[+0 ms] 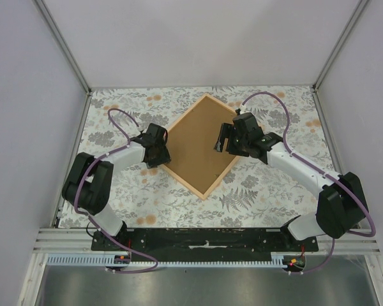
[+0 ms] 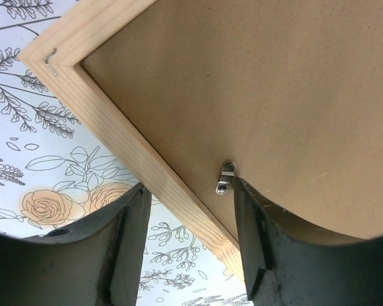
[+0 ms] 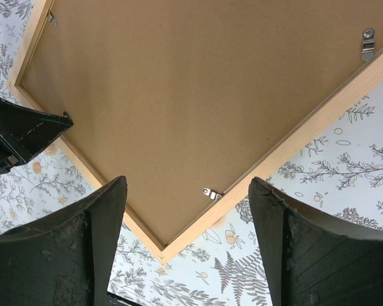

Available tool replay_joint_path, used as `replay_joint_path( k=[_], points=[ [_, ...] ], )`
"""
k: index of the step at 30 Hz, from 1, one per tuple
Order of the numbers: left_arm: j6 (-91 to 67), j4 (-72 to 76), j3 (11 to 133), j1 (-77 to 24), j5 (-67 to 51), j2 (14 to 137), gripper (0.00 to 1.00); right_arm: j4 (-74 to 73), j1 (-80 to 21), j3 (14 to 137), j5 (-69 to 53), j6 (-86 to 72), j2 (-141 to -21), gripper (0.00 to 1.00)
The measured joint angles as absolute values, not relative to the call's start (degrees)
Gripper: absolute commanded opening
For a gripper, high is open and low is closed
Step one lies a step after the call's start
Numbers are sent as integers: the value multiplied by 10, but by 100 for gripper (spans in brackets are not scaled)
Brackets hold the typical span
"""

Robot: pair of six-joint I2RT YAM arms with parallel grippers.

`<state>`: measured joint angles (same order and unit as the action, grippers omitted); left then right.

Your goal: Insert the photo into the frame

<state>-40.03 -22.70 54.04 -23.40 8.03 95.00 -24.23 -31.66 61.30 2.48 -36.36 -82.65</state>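
Note:
The light wood frame (image 1: 185, 184) lies face down on the table, turned like a diamond, with a brown backing board (image 1: 195, 143) filling it. The photo is hidden. My left gripper (image 1: 158, 150) stands open at the frame's left side. In the left wrist view its fingers straddle the wooden rail (image 2: 115, 127), one over the tablecloth, the other by a metal clip (image 2: 225, 177) on the board (image 2: 274, 95). My right gripper (image 1: 222, 141) hovers open over the board's right half. In the right wrist view the frame's near corner (image 3: 293, 143) and a clip (image 3: 211, 194) lie between its fingers.
A floral tablecloth (image 1: 262, 185) covers the table around the frame. White walls with metal posts close in the back and both sides. Another clip (image 3: 367, 44) sits on the frame's far edge. The left gripper's dark finger (image 3: 19, 131) shows in the right wrist view.

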Motion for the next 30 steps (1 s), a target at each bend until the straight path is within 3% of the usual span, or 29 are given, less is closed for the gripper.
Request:
replay_joint_path(
  k=[18,21,25,30],
  points=[
    [-405,-217,549,-228,99,959,12,-246,-309,614,32,-353,-827,85],
    [-398,-211,549,-219,91,960,17,-249,-296,620,37,-333,-827,85],
    [-379,-206,549,-206,76,960,45,-240,-263,635,42,-293,-839,86],
    [-364,-203,549,-196,62,960,47,-230,-238,665,45,-260,-877,86]
  ],
)
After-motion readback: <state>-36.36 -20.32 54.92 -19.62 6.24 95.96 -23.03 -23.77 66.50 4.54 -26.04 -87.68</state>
